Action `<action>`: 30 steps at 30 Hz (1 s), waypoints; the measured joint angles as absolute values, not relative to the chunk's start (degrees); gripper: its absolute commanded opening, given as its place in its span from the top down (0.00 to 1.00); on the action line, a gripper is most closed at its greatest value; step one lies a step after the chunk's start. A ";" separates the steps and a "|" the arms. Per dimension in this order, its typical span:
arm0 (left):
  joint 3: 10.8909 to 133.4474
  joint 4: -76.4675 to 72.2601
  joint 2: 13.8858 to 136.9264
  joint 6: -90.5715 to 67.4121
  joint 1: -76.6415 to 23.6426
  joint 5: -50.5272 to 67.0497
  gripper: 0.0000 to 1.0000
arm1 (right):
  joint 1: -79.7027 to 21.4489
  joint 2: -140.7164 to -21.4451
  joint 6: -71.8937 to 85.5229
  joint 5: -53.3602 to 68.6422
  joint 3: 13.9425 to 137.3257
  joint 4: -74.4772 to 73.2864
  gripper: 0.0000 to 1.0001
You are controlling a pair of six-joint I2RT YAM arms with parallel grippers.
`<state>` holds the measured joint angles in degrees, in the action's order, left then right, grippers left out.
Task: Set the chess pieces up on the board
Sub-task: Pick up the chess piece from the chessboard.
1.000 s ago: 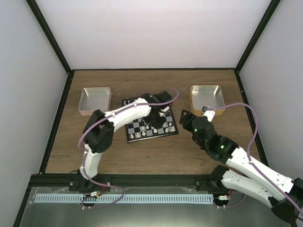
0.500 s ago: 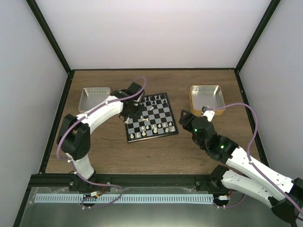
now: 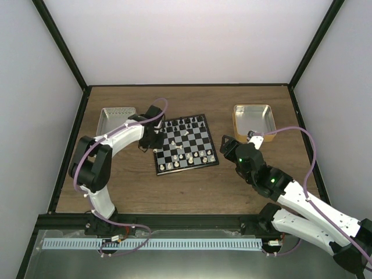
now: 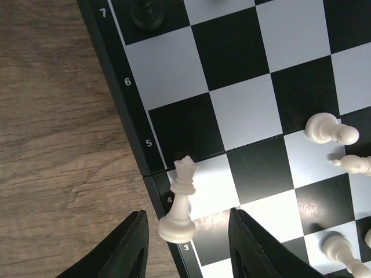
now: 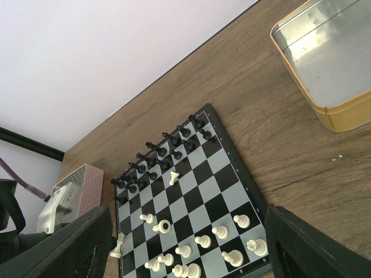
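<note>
Your left pincer (image 4: 186, 231) hangs over the left edge of the board (image 4: 124, 92), released. Its two fingers (image 4: 130, 252) stand either side of the white queen (image 4: 181, 200) with a clear gap on both sides, so nothing is grasped. The queen's foot sits on the dark border strip by the marks 3 and 4 and laps onto the first square beside it. From the wrist view you cannot tell for sure whether it stands straight or leans a little.

The board lies in the middle of the desk (image 3: 186, 192), a little nearer the far edge, turned slightly askew. The black pieces (image 5: 174, 139) fill two rows along its far side. The other cream-white chess pieces (image 5: 242, 220) are scattered over the near rows rather than lined up, and one of them stands alone just in front of the black rows.

Your right pincer (image 5: 188, 223) hovers off the board's right edge, near it but not touching. Its fingers are spread wide and nothing sits between them.

The silver tray (image 3: 111, 125) sits toward the far left corner of the desk, just beside your left arm. The gold tray (image 3: 253, 119) sits toward the far right corner, well apart from the board.
</note>
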<state>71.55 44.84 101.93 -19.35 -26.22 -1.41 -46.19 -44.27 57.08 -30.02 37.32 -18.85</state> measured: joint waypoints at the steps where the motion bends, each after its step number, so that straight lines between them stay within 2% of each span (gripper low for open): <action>1: 71.55 44.60 102.26 -19.22 -26.11 -1.10 0.60 | -46.19 -44.25 57.08 -30.02 37.32 -18.87 0.26; 8: 71.53 44.25 104.86 -19.00 -26.06 -0.75 0.62 | -46.19 -44.14 57.49 -30.02 37.32 -18.87 0.26; 15: 71.00 44.21 105.71 -18.41 -26.06 -0.36 0.80 | -46.19 -44.12 57.54 -30.02 37.32 -18.87 0.26; 20: 70.91 44.12 105.69 -17.89 -26.06 -0.14 0.88 | -46.19 -44.12 57.54 -30.02 37.32 -18.87 0.26; 30: 70.32 44.16 103.79 -17.61 -26.09 0.82 0.89 | -46.19 -44.12 57.34 -29.52 37.32 -18.81 0.26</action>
